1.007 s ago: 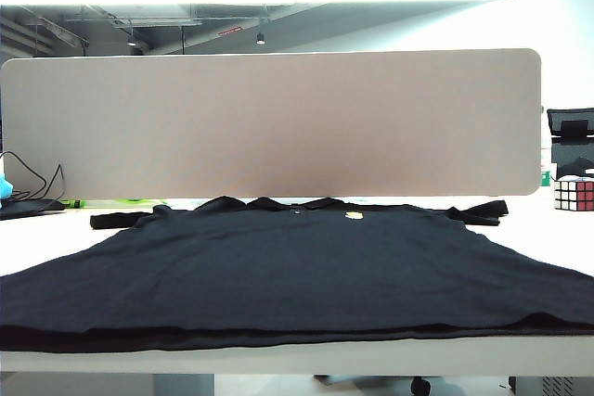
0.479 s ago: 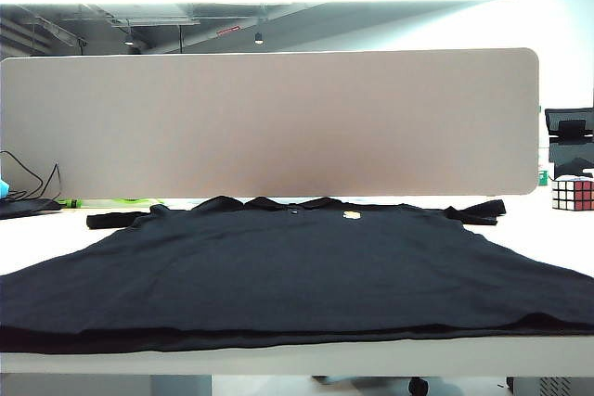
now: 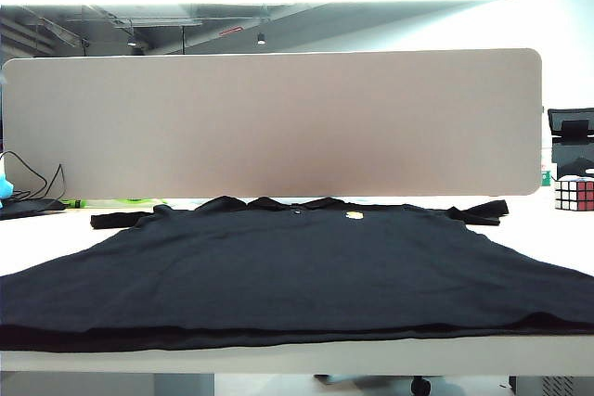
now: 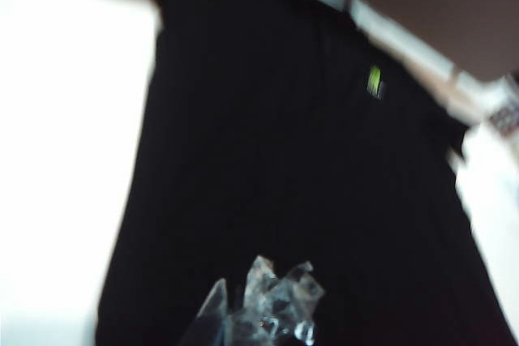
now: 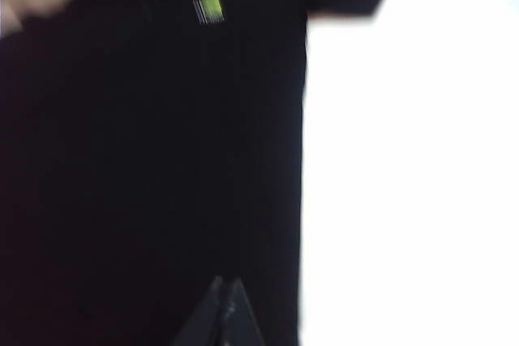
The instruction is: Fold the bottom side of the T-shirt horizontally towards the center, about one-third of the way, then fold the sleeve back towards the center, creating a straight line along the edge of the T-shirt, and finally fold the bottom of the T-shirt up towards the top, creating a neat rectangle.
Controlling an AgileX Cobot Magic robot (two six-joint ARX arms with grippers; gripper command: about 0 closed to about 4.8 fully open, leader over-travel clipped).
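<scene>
Against the earlier exterior frames nothing on the white worktop (image 3: 56,238) had shifted; the shirt lay in the same place and neither arm showed in that view.

The large black short-sleeved fabric T-shirt (image 3: 297,271) lay flat and spread over most of the worktop. Its collar pointed at the far edge and its long axis ran from near edge to far edge. The long straight black hem, the bottom of the T-shirt (image 3: 278,336), ran along the near edge, unfolded. Both sleeves stretched out toward the far corners.

A wide beige partition panel (image 3: 278,122) stood upright along the far edge behind the collar. Black cables (image 3: 32,183) sat at the far left corner and a coloured puzzle cube (image 3: 574,193) at the far right.

The left gripper (image 4: 268,309) hung over the shirt's body, fingers clenched on nothing. The right gripper (image 5: 225,313) hung over the shirt near its side edge, fingers likewise pressed together and empty. Both wrist views were blurred.
</scene>
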